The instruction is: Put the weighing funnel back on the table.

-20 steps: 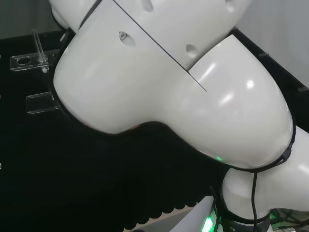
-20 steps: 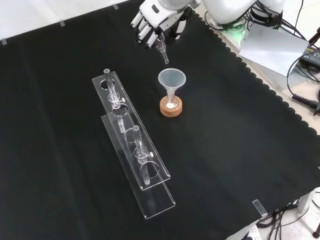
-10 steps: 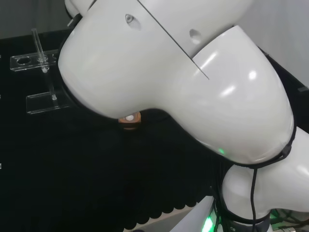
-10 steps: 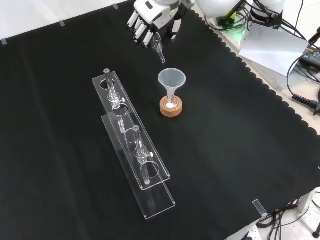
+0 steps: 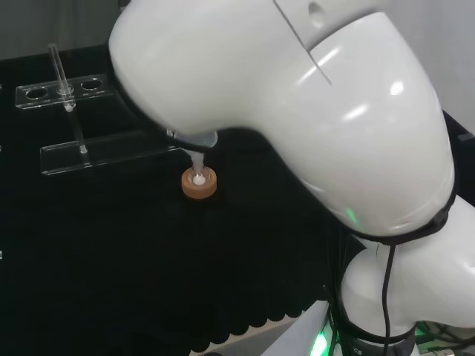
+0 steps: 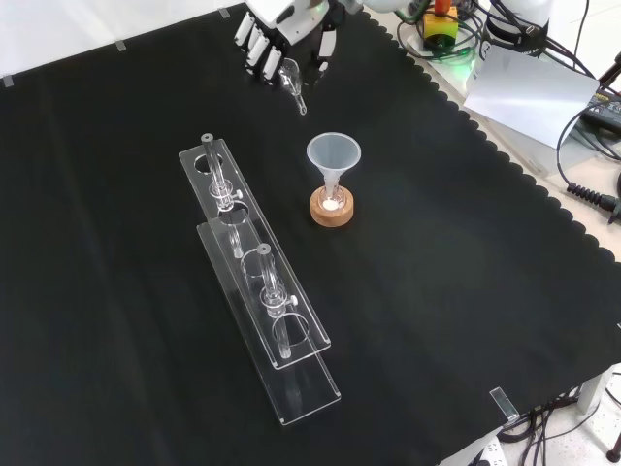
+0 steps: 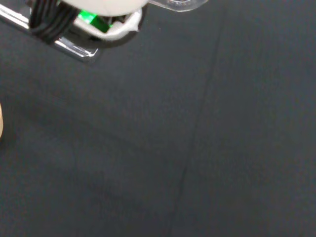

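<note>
In the front view the hand (image 6: pixel 277 29) hangs above the far edge of the black cloth, its fingers curled round the weighing funnel (image 6: pixel 291 80). That small clear piece points its short stem down and towards the view's right, above the cloth. It is up and to the left of the big funnel (image 6: pixel 334 155), which stands in a small flask on a cork ring (image 6: pixel 331 208). The head view shows the cork ring (image 5: pixel 200 184) below the arm's white link (image 5: pixel 297 111). A clear edge of the weighing funnel (image 7: pixel 180 4) shows in the wrist view over bare cloth.
A clear rack (image 6: pixel 257 282) with two tubes lies left of the big funnel in the front view; in the head view the rack sits far left. The scalloped cloth edge (image 6: pixel 524 184) runs along the right in the front view.
The hand has carried the weighing funnel up and to the left in the front view, away from the big funnel. In the head view the arm's links swung aside, uncovering the cork ring.
</note>
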